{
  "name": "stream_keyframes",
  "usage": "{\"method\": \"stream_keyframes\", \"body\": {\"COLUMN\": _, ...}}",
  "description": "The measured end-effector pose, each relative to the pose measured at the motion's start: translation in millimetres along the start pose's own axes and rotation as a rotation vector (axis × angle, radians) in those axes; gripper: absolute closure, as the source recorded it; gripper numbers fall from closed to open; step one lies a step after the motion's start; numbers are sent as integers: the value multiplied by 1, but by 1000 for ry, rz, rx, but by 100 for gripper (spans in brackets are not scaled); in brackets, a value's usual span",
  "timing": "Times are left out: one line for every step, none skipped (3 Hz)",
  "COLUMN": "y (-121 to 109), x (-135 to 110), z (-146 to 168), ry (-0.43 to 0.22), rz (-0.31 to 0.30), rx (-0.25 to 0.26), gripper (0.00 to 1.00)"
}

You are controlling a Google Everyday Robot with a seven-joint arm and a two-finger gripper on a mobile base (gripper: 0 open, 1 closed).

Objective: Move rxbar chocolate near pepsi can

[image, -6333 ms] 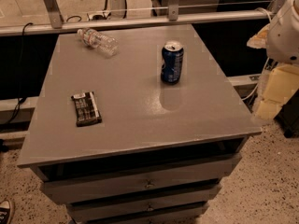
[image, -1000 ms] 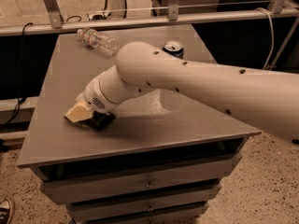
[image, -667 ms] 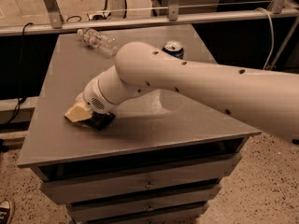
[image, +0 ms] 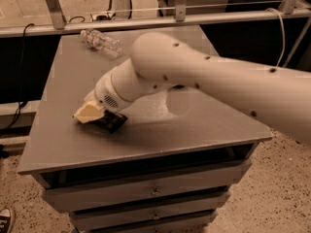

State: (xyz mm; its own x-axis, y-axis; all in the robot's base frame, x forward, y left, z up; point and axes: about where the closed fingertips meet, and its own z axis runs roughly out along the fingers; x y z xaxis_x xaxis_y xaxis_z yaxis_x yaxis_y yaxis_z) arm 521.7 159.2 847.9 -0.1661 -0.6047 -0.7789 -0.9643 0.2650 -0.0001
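Note:
The rxbar chocolate (image: 111, 122), a flat black bar, is held in my gripper just over the grey table top (image: 146, 135) at its left front. My gripper (image: 90, 113) is down right at the bar's left end, its cream tip covering that end. My white arm (image: 204, 76) reaches in from the right across the table. The pepsi can is hidden behind the arm; only its pale reflection (image: 179, 101) shows on the table below the arm.
A clear plastic bottle (image: 102, 41) lies on its side at the table's far left corner. Metal rails (image: 146, 21) run behind the table. Drawers (image: 150, 192) sit below the top. A shoe tip (image: 5, 220) is on the floor at the lower left.
The arm swung in from the right and came down on the bar. In the last second it shifted slightly right and now covers the can's top. The bar has turned and moved right with the gripper.

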Motion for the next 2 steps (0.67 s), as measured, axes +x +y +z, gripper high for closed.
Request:
{"method": "stream_keyframes", "body": {"y": -6, "x": -24, "z": -86, "ry": -78, "rz": -94, "rx": 37, "gripper": 100}}
{"method": "stream_keyframes", "body": {"y": -10, "x": -27, "z": -138, "ry": -110, "rz": -184, "rx": 59, "gripper": 100}}
